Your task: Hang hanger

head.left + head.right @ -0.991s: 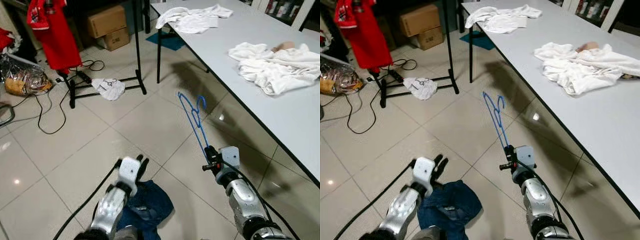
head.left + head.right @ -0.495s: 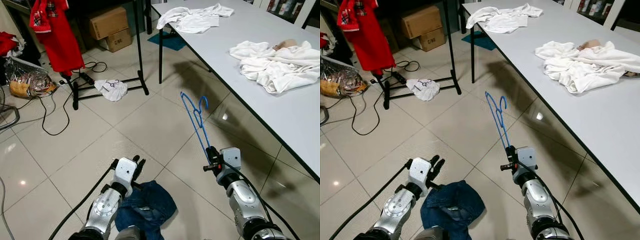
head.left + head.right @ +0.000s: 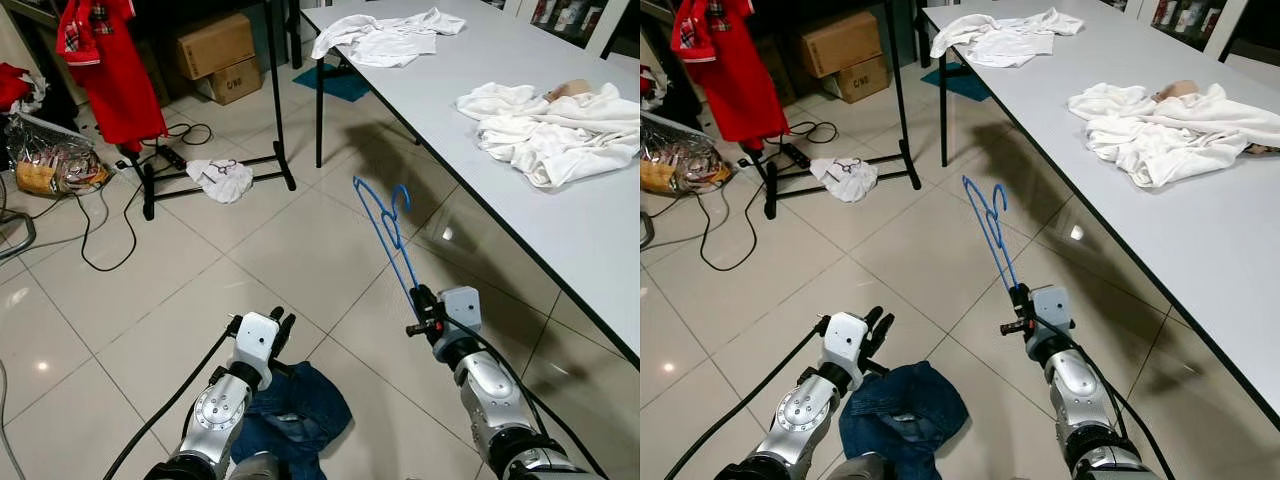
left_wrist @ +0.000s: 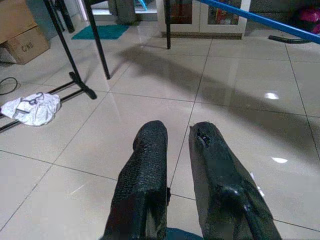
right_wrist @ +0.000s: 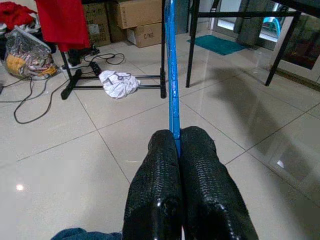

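Two silver robot arms reach forward over a pale tiled floor (image 3: 120, 300), seen from the robot's head camera looking down. A long white bench (image 3: 560, 200) runs along the scene from twelve o'clock to four o'clock. On it lie two heaps of white cloth: a large heap (image 3: 550, 125) at two o'clock and a smaller heap (image 3: 385, 38) at the far end, near twelve o'clock. At eleven o'clock stands a black clothes rack (image 3: 275, 110) with a red garment (image 3: 115, 70) hanging from it. Two cardboard boxes (image 3: 215, 55) sit behind the rack. A crumpled white cloth (image 3: 222, 178) lies on the floor across the rack's base bar. A clear bag of goods (image 3: 55, 165) sits at ten o'clock, and black cables (image 3: 100, 230) trail over the tiles nearby. A dark blue garment (image 3: 295, 420) lies bunched on the floor at six o'clock, just beside the left arm. The blue hanger (image 3: 385, 225) is in the air near the centre, above the floor beside the bench, its hook end pointing away toward twelve o'clock. The right hand (image 3: 424, 306), at five o'clock, is clenched on the hanger's thin lower bar. The left hand (image 3: 280, 325), at seven o'clock, is released, its two black fingers (image 4: 145, 170) slightly parted and grasping nothing.
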Robot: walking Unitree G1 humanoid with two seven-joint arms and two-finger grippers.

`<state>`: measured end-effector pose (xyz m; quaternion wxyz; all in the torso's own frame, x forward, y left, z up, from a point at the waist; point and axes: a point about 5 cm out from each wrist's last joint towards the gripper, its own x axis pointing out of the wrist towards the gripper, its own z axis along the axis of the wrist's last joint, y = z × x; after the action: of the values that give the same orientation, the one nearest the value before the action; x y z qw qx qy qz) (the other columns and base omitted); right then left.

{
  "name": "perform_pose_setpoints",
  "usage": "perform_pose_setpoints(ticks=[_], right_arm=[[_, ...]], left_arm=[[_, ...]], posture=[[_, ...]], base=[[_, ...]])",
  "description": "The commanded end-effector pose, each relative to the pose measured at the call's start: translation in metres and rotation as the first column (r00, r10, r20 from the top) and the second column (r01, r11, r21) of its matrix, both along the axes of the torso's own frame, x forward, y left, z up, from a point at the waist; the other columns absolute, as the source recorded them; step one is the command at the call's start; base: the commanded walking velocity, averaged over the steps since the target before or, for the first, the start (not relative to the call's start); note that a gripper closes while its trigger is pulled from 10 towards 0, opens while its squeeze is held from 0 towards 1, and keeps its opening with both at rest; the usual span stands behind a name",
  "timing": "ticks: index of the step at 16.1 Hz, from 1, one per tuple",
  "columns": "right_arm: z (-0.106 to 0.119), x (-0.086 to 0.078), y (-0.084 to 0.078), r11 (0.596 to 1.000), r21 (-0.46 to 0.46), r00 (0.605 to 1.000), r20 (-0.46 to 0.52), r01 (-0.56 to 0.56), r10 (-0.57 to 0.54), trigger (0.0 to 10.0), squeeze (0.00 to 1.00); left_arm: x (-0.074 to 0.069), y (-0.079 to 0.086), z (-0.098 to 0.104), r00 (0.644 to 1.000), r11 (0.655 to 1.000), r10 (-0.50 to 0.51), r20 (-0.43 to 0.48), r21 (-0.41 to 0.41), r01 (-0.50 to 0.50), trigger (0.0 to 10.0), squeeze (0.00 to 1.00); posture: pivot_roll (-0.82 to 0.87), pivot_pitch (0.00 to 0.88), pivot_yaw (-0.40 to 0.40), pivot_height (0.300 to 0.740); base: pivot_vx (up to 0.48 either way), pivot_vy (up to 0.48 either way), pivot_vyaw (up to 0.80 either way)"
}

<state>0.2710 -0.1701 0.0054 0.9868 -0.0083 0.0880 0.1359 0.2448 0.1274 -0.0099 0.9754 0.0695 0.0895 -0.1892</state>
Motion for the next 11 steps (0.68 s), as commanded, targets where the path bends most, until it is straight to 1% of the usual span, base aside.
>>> perform_pose_setpoints(ticks=[1,6,8,11], right_arm=[[0.005,0.004,0.002,1.000,0.000,1.000,0.028,-0.014,0.014,10.0,0.00],[0.002,-0.001,0.001,1.000,0.002,1.000,0.026,-0.004,0.004,10.0,0.00],[0.004,-0.001,0.001,1.000,0.015,0.999,0.041,0.001,-0.002,10.0,0.00],[0.008,-0.001,0.005,0.999,0.020,0.996,0.080,-0.044,0.043,10.0,0.00]], left_arm=[[0.001,0.003,-0.001,1.000,1.000,0.019,-0.008,0.007,-0.019,10.0,0.00],[0.000,0.001,-0.001,1.000,1.000,0.006,-0.012,0.009,-0.006,10.0,0.00],[0.004,0.003,0.004,1.000,1.000,0.005,0.025,0.015,-0.006,10.0,0.00],[0.007,0.009,0.010,0.998,1.000,-0.014,0.065,0.026,0.013,10.0,0.00]], posture=[[-0.03,0.003,0.047,0.740],[-0.05,0.012,0.059,0.740],[-0.05,0.005,0.065,0.740],[-0.06,0.000,0.068,0.740]], base=[[0.000,0.000,0.00],[0.000,0.000,0.00],[0.000,0.000,0.00],[0.000,0.000,0.00]])
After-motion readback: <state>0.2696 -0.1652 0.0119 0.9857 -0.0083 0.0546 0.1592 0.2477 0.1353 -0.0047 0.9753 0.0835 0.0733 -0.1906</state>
